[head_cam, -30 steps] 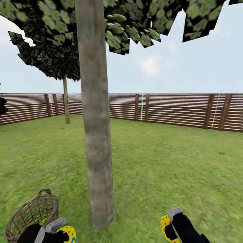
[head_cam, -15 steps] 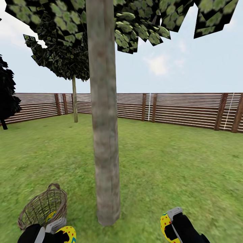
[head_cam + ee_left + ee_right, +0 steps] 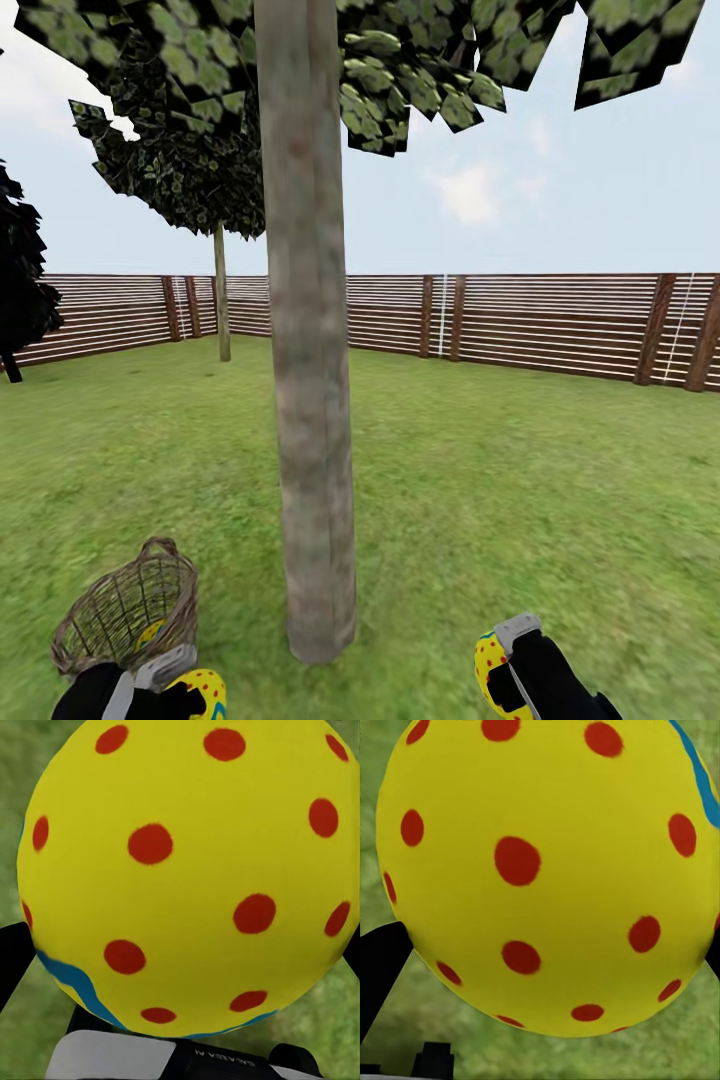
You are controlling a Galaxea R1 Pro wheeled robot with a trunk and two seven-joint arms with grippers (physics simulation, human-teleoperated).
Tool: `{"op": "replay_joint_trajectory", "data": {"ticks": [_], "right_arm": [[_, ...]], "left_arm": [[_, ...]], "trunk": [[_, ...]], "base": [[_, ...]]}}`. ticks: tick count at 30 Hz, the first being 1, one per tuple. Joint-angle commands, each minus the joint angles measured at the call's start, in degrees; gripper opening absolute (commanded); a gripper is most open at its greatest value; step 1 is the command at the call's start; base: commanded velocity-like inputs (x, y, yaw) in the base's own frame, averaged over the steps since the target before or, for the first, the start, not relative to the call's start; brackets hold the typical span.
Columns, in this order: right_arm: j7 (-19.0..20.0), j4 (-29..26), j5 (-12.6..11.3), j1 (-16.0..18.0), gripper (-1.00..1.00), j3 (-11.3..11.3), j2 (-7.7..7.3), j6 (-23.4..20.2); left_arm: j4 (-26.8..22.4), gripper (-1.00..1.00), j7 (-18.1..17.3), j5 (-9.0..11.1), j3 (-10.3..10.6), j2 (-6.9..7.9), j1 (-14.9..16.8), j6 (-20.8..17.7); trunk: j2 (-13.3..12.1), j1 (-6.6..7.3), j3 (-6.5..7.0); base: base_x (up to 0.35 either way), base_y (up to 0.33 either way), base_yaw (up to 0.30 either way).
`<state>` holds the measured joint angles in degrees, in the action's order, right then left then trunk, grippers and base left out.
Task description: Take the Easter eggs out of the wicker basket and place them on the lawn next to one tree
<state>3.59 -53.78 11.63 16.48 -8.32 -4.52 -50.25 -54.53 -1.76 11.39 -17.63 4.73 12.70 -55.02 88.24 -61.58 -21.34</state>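
The tree's thick pale trunk rises from the lawn just ahead of me. The wicker basket lies tilted on the grass left of the trunk's foot, and a bit of yellow Easter egg shows inside it. At the lower left my left gripper is shut on a yellow red-dotted egg, seen close up as the egg in the left wrist view. At the lower right my right gripper is shut on another egg, the same egg that looms in the right wrist view.
A brown slatted fence closes the garden at the back. A thin-trunked tree stands far left by the fence, with a dark conifer at the left edge. Open grass spreads right of the trunk.
The camera has swung slightly left, so trunk and basket sit further right in the picture and the conifer has come into view. Both grippers keep their eggs as before.
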Motion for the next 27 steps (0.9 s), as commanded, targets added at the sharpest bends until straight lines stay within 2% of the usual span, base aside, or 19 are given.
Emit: {"op": "replay_joint_trajectory", "data": {"ticks": [1,4,15,24,27], "right_arm": [[0.40,-0.07,0.59,0.04,-1.00,-0.18,-0.05,-0.29],[0.45,-0.07,0.59,0.04,-1.00,-0.12,-0.05,-0.29],[0.46,-0.01,0.63,0.04,-1.00,-0.20,-0.05,-0.46],[0.46,1.03,0.68,0.04,-1.00,-0.29,0.04,-0.33],[0.46,1.05,0.68,0.04,-1.00,-0.29,0.04,-0.29]], "left_arm": [[-0.10,-1.00,-0.43,0.02,-0.07,-0.08,0.04,-0.26],[-0.14,-1.00,-0.60,0.03,-0.04,-0.37,0.04,-0.26],[-0.16,-1.00,-0.34,0.05,-0.25,-0.33,0.04,-0.26],[0.02,-1.00,0.00,-0.04,-0.12,-0.42,0.04,-0.26],[0.03,-1.00,0.08,-0.05,-0.12,-0.41,0.04,-0.26]], "trunk": [[0.46,-0.23,-0.26],[1.66,-0.89,-0.79],[6.07,-3.30,-2.77],[9.68,-5.28,-4.39],[10.88,-5.94,-4.92]], "base": [[0.000,0.000,0.000],[-0.027,0.000,0.000],[0.161,0.000,0.000],[0.315,0.000,0.000],[0.087,0.000,0.000]]}}
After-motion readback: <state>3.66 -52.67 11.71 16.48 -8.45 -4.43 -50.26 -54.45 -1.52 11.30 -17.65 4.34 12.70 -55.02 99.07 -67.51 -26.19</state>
